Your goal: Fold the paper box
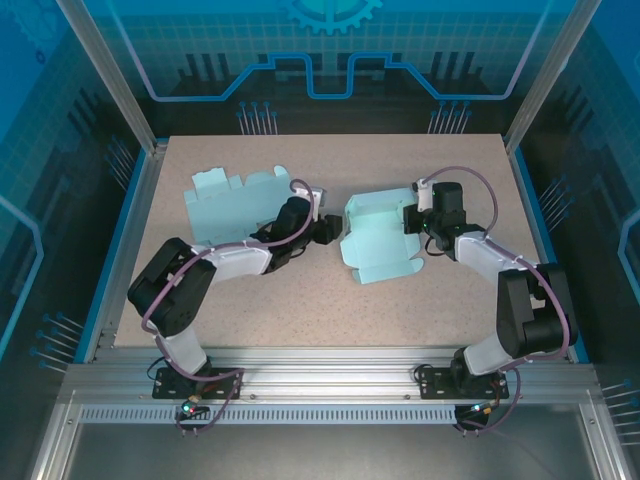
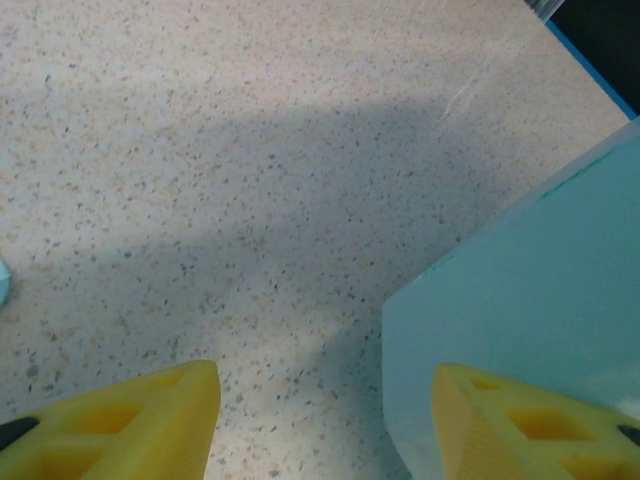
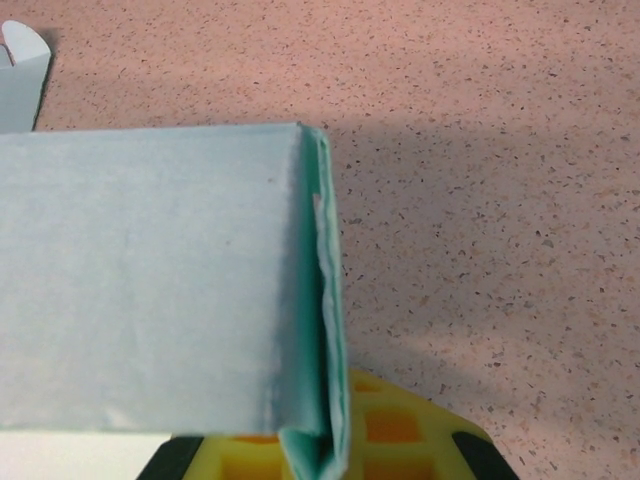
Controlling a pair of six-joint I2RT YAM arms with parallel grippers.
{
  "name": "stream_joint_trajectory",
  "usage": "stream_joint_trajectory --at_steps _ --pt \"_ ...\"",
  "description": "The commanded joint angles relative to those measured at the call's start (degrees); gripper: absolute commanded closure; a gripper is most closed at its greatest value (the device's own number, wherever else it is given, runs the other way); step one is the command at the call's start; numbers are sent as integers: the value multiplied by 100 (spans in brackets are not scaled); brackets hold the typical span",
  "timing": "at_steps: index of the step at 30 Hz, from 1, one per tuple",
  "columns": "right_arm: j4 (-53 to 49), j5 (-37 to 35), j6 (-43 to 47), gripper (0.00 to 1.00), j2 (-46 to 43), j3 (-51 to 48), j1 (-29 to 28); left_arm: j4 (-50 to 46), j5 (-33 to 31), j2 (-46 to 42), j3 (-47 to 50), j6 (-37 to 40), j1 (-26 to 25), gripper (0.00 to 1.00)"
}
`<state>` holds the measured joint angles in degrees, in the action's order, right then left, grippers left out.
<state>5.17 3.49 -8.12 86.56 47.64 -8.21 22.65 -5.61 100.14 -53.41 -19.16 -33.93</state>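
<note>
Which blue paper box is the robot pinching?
The half-folded box near the middle, its wall pinched by the right gripper. The left sheet lies flat.

The top camera sits high behind me, looking down over the whole bench (image 1: pixel 330 300); my two wrist cameras look from close above that same speckled surface; each catches part of the teal paper box (image 1: pixel 375 245) that the top view also shows.

This is a robotics lab test cell. A speckled tabletop (image 1: pixel 300 310) sits inside an aluminium extrusion frame (image 1: pixel 330 382), walled on the far side by blue panels (image 1: pixel 430 40) printed with gears and circuit lines.
</note>
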Motion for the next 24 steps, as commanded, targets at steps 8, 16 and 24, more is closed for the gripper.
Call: stream_joint_trajectory --at_steps 8,16,24 --pt "90 126 -97 100 -70 43 -14 330 667 -155 120 372 -264 43" --pt "73 136 -85 100 -60 61 -14 132 531 -232 18 824 -383 42" --pt "72 144 -85 100 -61 61 -12 99 233 110 -502 1443 -412 43"
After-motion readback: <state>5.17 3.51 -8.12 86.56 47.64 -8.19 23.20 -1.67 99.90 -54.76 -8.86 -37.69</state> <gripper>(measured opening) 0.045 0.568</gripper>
